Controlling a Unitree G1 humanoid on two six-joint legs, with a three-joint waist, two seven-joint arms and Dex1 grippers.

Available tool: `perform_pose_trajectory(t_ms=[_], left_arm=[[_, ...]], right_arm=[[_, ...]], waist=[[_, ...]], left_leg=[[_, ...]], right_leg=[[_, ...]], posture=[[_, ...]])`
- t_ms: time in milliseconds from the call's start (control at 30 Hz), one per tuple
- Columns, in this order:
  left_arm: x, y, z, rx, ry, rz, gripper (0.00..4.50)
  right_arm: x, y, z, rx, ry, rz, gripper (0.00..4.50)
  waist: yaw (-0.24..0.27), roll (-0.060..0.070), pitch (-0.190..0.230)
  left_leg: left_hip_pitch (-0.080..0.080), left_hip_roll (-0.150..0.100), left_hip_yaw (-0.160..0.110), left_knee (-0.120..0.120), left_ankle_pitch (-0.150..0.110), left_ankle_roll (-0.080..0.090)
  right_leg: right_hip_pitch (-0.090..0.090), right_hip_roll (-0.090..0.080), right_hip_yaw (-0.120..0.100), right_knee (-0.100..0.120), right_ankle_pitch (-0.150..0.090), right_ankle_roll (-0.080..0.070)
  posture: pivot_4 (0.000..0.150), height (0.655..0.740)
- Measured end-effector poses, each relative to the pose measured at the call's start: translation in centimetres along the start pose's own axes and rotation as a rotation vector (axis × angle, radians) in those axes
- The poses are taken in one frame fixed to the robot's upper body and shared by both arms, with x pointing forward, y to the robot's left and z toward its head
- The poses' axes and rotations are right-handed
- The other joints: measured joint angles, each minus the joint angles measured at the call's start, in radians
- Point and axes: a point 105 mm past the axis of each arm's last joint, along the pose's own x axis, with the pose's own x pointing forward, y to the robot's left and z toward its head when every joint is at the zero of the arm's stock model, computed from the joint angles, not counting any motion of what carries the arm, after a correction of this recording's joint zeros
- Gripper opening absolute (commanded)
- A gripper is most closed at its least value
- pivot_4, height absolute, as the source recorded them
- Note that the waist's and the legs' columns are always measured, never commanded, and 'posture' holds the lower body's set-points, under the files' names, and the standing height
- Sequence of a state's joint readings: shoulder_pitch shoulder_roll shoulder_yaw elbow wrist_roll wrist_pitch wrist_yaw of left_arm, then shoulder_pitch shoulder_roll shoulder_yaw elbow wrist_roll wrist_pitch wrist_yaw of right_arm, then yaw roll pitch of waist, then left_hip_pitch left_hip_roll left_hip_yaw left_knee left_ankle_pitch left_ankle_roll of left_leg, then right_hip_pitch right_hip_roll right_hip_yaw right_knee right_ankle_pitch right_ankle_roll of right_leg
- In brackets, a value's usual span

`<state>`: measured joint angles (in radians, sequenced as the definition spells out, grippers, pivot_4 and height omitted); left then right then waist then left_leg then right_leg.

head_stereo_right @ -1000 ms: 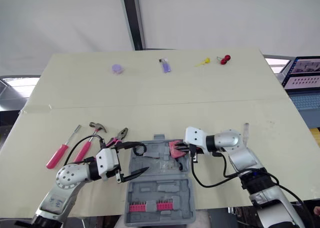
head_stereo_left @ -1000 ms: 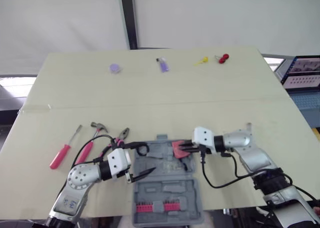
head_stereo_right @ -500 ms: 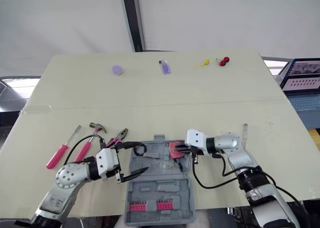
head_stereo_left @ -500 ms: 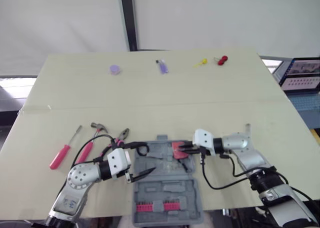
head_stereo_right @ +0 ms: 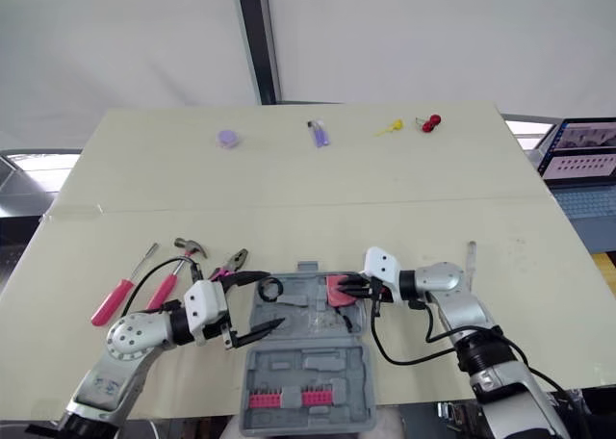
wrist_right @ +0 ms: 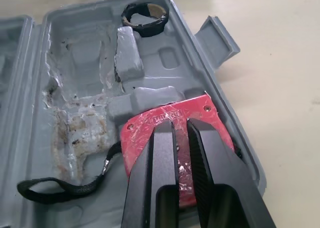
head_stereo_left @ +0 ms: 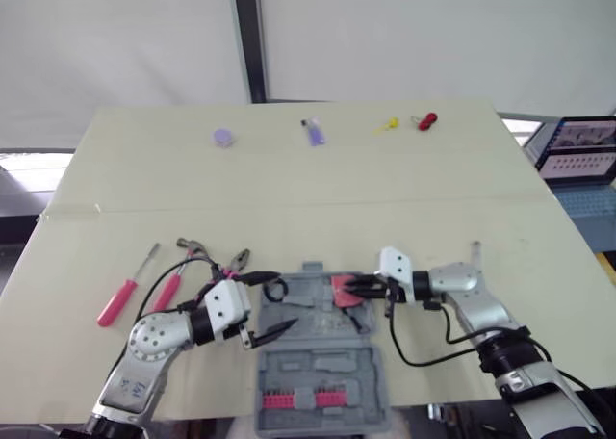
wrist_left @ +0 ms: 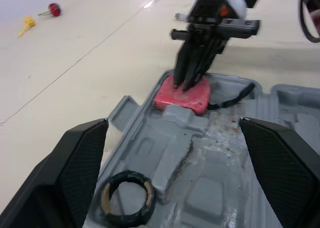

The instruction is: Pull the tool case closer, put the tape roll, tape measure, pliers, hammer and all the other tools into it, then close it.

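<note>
A grey plastic tool case (head_stereo_right: 306,364) is shown lying open at the middle of the table's (head_stereo_right: 289,189) near edge. Its near half carries a row of pink bits (head_stereo_right: 284,398). Its far half is moulded into shallow recesses, and some of them are smeared with a pale residue.

A black tape roll (head_stereo_right: 269,288) with a tan inner core is seen in the far left corner of the case. A red, square-bodied tape measure (wrist_left: 197,95) is seated in the far right corner, and a black strap (wrist_right: 60,187) trails from it across the case floor.

The right claw (wrist_right: 181,123) is shown with its two fingers pressed nearly together, only a thin slit between them. Its tips are laid on the top face of the tape measure, and nothing is pinched between them.

The left claw (head_stereo_right: 271,300) is spread wide at the left side of the case, with one finger beside the tape roll and the other over the case's left rim.

On the table, between the case and the left edge, pink-handled pliers (head_stereo_right: 229,263), a hammer (head_stereo_right: 175,269) and a screwdriver (head_stereo_right: 120,293) are laid side by side, pointing toward the far edge.
</note>
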<state>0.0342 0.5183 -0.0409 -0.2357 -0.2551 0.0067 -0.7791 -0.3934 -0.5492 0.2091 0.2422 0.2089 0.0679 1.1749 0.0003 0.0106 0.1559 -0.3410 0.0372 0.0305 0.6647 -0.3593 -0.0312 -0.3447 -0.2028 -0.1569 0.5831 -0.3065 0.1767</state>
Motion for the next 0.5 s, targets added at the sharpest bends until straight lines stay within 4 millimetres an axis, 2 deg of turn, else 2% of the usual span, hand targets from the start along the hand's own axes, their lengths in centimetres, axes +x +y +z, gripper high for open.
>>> perform_pose_trajectory(t_ms=[33,67,133,200,267,300,367,500], left_arm=[[-0.3,0.6,0.3,-0.009,-0.004,0.03,4.5],[-0.7,1.2,0.6,-0.015,-0.004,0.063,4.5],[-2.2,2.5,0.7,-0.039,0.009,0.136,4.5],[-4.8,4.0,0.0,-0.059,0.063,0.238,4.5],[-7.4,5.5,-0.5,-0.069,0.105,0.344,4.5],[-8.6,6.2,-0.7,-0.073,0.121,0.391,4.5],[-12.9,8.4,-1.3,-0.083,0.173,0.553,4.5],[-19.7,11.1,-1.5,-0.079,0.207,0.82,4.5]], right_arm=[[-0.9,-0.2,0.8,0.017,-0.016,-0.018,1.29],[-2.2,-0.7,1.5,0.035,-0.026,-0.045,1.77],[-5.8,-1.7,2.2,0.077,-0.024,-0.129,2.72],[-9.5,-2.8,1.8,0.137,-0.019,-0.254,3.79],[-12.1,-3.3,0.5,0.206,-0.017,-0.356,4.44],[-13.0,-3.3,-0.3,0.241,-0.015,-0.397,4.44],[-15.4,-3.6,-2.2,0.323,-0.018,-0.517,4.44],[-19.6,-4.8,-4.0,0.367,-0.045,-0.753,4.44]], waist=[[0.001,0.002,0.002],[0.001,0.003,0.003],[0.002,0.003,0.004],[0.002,0.0,0.006],[0.001,-0.002,0.007],[0.0,-0.002,0.007],[-0.003,-0.002,0.007],[-0.004,-0.001,0.008]], left_leg=[[-0.001,0.0,0.0,0.0,0.0,0.0],[-0.001,0.0,0.0,0.0,0.0,0.0],[-0.001,0.0,0.0,-0.001,0.0,0.0],[-0.001,0.0,0.0,-0.001,-0.001,0.001],[-0.001,0.0,0.0,-0.001,-0.001,0.001],[-0.001,0.0,0.001,-0.001,-0.001,0.001],[-0.001,0.0,0.002,-0.002,-0.001,0.001],[0.0,0.0,0.004,-0.002,-0.001,0.001]], right_leg=[[0.0,0.0,0.0,0.0,0.0,0.0],[-0.001,0.0,0.0,0.0,0.0,0.0],[-0.001,0.0,0.0,0.0,0.0,0.0],[-0.001,0.0,-0.001,-0.001,0.0,0.0],[-0.001,0.0,-0.001,-0.001,0.0,0.0],[-0.001,0.0,-0.001,-0.001,0.0,0.0],[-0.002,0.0,0.0,-0.001,0.0,0.0],[-0.003,0.0,0.001,-0.001,0.0,0.0]], posture=[[0.15,0.74],[0.15,0.74],[0.15,0.74],[0.15,0.74],[0.15,0.74],[0.15,0.74],[0.15,0.74],[0.15,0.74]])
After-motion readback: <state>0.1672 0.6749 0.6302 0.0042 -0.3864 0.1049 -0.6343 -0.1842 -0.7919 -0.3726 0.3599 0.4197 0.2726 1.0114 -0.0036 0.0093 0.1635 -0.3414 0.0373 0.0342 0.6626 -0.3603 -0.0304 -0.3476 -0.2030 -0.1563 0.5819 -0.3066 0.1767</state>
